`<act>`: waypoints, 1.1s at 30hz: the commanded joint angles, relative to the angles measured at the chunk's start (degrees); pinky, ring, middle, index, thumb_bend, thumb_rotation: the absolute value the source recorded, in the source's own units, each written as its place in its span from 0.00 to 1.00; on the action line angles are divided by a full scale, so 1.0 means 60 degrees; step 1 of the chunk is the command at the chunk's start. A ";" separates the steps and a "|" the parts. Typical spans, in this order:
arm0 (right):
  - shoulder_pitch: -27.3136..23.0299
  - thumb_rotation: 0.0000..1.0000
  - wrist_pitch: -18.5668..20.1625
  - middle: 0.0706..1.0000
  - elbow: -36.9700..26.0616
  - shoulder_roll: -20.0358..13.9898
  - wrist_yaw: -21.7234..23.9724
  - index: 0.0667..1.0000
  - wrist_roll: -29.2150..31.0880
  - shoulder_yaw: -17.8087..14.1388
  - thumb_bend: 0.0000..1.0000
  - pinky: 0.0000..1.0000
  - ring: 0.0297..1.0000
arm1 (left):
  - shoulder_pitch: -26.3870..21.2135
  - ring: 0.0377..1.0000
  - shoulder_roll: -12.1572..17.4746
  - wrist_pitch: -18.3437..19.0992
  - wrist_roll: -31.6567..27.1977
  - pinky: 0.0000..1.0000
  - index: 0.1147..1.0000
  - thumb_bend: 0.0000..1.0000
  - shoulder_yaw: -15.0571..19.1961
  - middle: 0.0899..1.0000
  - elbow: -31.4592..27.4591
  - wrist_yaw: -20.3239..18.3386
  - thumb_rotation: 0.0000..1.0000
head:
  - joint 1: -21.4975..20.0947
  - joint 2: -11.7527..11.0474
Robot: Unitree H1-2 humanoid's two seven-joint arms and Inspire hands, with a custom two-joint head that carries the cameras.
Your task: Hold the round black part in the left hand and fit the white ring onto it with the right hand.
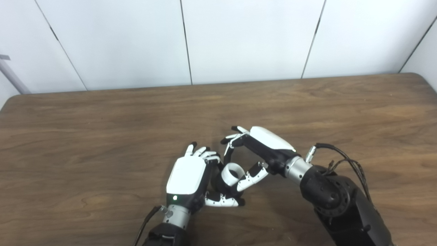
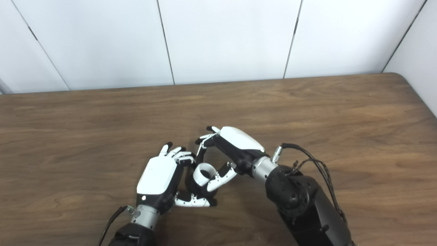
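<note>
Left hand (image 1: pixel 186 177) cups round black plastic part (image 1: pixel 222 186) low over brown wood-grain table (image 1: pixel 102 136), fingers curled round it. Right hand (image 1: pixel 259 150) pinches white plastic ring (image 1: pixel 233 173) between thumb and fingertip, ring resting atop black part. Judgement: ring placed, seating likely unfinished; full fit cannot be told, release still to come.
</note>
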 commanded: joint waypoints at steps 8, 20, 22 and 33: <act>-0.0117 0.13 -0.0174 0.83 -0.0309 0.0034 -0.0066 0.45 0.0056 0.0068 0.52 0.93 1.00 | -0.0088 0.87 -0.0066 0.0001 0.0134 1.00 0.42 0.52 -0.0117 0.75 0.0021 -0.0075 0.06 | 0.0032 0.0061; -0.0051 0.13 -0.0181 0.83 -0.0302 0.0002 -0.0050 0.45 0.0045 0.0137 0.52 0.92 1.00 | -0.0091 0.88 -0.0106 0.0083 0.0188 1.00 0.42 0.52 -0.0127 0.75 -0.0063 -0.0199 0.06 | 0.0071 0.0118; -0.0047 0.13 -0.0177 0.83 -0.0306 0.0001 -0.0040 0.45 0.0027 0.0166 0.52 0.93 1.00 | -0.0092 0.88 -0.0115 0.0111 0.0249 1.00 0.42 0.52 -0.0140 0.75 -0.0067 -0.0211 0.06 | 0.0097 0.0124; 0.0041 0.13 -0.0285 0.83 -0.0204 -0.0011 -0.0103 0.45 0.0063 0.0286 0.52 0.95 1.00 | -0.0082 0.88 -0.0113 0.0090 0.0240 1.00 0.42 0.52 -0.0150 0.75 -0.0068 -0.0140 0.06 | 0.0104 0.0132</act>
